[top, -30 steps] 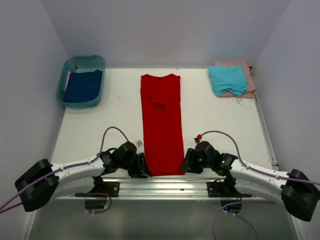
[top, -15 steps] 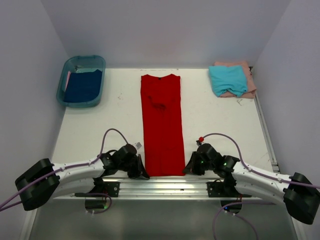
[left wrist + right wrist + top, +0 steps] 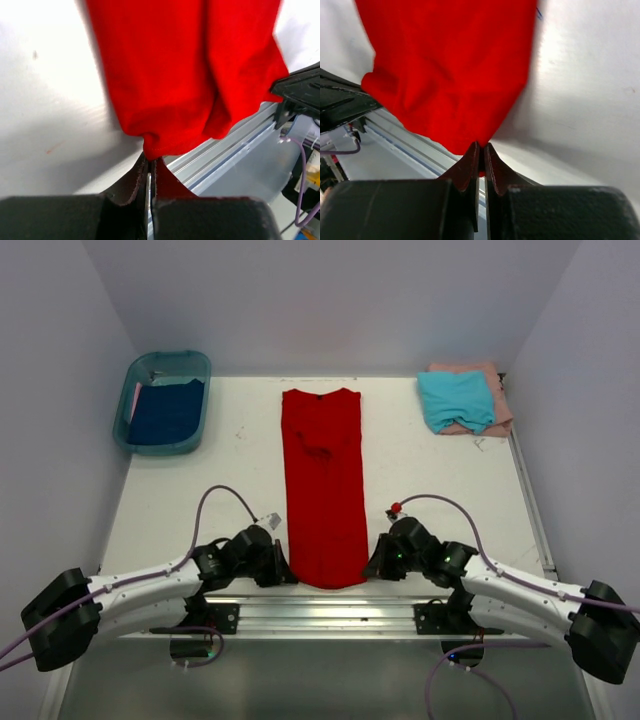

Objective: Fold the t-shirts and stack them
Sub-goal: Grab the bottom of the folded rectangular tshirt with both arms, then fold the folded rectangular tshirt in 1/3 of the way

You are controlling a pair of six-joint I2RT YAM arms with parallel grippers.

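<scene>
Left tool point(image 3: 149, 163) and right tool point(image 3: 481, 148) each pinching red t-shirt point(image 3: 322, 480) near corners, white tag point(image 3: 270, 522) perhaps a label, unreadable

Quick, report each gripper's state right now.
Left gripper: shut on the red t-shirt, at its near left corner.
Right gripper: shut on the red t-shirt, at its near right corner.

Four t-shirts in all: one red t-shirt point(image 3: 322, 485), one teal t-shirt point(image 3: 455, 400), one pale pink t-shirt point(image 3: 497, 412) and one dark blue t-shirt point(image 3: 165, 412). One teal plastic tub point(image 3: 135, 380). One white surface point(image 3: 200, 500). Two robot arms, each with one hand: the left hand point(image 3: 288, 578) and the right hand point(image 3: 368, 570). Two purple cables, one per arm.
</scene>
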